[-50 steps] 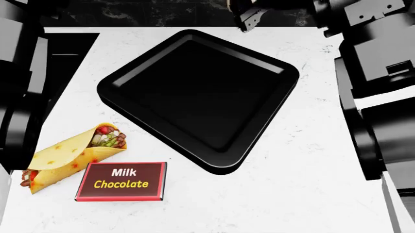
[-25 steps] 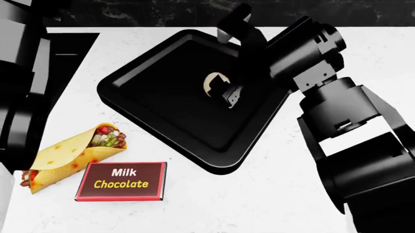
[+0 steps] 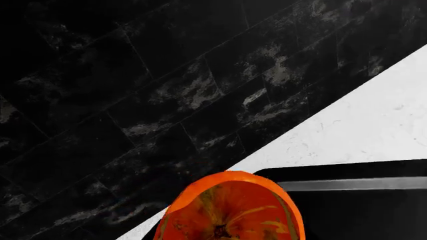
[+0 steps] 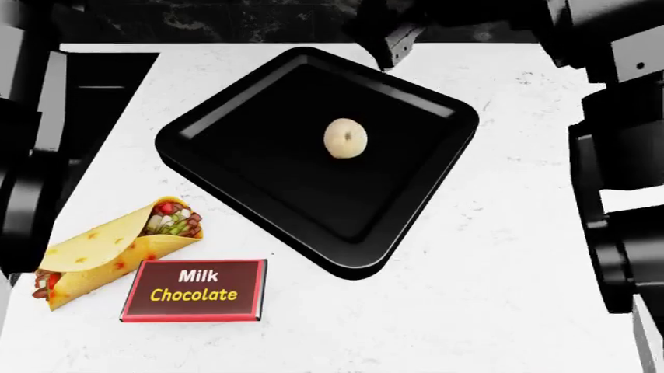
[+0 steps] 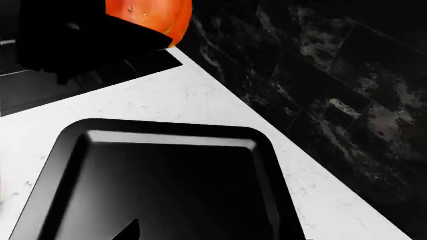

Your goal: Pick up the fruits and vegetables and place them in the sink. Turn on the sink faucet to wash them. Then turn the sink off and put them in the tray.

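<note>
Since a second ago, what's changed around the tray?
The right arm reached over the tray, left the cream apple-like fruit on it, then pulled back toward the tray's far corner. The wrap, chocolate bar and tray kept their places.

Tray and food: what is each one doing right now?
tray: flat on the counter, one fruit inside.
cream fruit: resting in the tray, nothing gripping it.
tomato: off the counter, apparently held by the left gripper.
wrap: lying on the counter.
chocolate bar: flat, label up.
</note>
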Tool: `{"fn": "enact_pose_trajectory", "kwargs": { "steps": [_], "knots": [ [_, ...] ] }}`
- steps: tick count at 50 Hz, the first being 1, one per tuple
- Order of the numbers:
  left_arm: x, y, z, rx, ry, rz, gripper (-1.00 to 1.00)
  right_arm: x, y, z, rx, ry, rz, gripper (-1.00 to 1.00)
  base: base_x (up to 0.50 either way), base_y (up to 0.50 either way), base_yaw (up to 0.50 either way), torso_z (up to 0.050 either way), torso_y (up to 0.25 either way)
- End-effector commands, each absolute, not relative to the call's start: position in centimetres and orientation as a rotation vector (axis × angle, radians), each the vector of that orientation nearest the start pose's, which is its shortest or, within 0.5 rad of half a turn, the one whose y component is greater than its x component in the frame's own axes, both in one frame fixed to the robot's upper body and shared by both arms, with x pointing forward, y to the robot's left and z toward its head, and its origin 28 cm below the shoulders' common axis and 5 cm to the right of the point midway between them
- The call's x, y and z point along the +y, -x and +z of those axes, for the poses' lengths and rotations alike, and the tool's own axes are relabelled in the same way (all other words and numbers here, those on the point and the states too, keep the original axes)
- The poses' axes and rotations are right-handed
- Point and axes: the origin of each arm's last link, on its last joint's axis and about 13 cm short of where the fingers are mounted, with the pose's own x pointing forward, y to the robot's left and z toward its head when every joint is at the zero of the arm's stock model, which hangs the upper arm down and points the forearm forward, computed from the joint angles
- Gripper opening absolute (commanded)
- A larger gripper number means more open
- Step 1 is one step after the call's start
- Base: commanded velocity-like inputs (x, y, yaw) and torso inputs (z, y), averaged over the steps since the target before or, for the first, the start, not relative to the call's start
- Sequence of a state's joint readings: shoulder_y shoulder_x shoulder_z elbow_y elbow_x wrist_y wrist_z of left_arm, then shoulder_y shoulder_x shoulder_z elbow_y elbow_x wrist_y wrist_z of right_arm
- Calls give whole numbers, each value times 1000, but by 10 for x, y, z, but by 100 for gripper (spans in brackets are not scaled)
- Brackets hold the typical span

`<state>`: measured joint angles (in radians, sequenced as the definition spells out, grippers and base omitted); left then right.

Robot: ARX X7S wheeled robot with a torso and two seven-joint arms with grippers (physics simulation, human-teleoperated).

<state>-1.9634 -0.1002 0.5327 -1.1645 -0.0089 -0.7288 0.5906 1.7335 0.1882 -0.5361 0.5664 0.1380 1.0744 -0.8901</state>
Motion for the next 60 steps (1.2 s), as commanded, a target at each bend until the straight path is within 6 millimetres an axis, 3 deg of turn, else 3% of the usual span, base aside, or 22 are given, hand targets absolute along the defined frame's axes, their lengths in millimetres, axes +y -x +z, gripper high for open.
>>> {"fn": "enact_pose_trajectory", "kwargs": {
  "steps": [1,3,9,14,26,27,35,40,52,56,60],
  "knots": [
    [247,-358,451,277,-506,-514,-100,-144,-350,444,-8,344,622,100,0,0,0,0,0],
    [246,-353,443,344,-515,-538,-100,-147,-348,441,-21,321,610,100,0,0,0,0,0],
    [235,-349,396,512,-566,-623,-100,-158,-344,439,-59,265,565,100,0,0,0,0,0],
    [223,-347,366,583,-581,-705,-100,-154,-344,444,-108,248,565,100,0,0,0,0,0],
    [211,-366,340,637,-623,-744,-100,-152,-357,430,-87,254,559,100,0,0,0,0,0],
    [210,-368,339,635,-630,-745,100,-153,-357,428,-84,255,557,100,0,0,0,0,0],
    [211,-369,346,578,-634,-727,100,-155,-353,427,-96,255,544,100,0,0,0,0,0],
    [217,-366,366,492,-601,-696,100,-153,-347,432,-110,262,549,100,0,0,0,0,0],
    [244,-354,422,195,-421,-582,100,-144,-336,424,-125,279,588,100,0,0,0,0,0],
    [250,-351,428,124,-400,-547,100,-145,-336,412,-122,273,580,100,0,0,0,0,0],
    [251,-348,437,43,-377,-531,100,-141,-332,413,-165,278,529,100,0,0,0,0,0]
  ]
}}
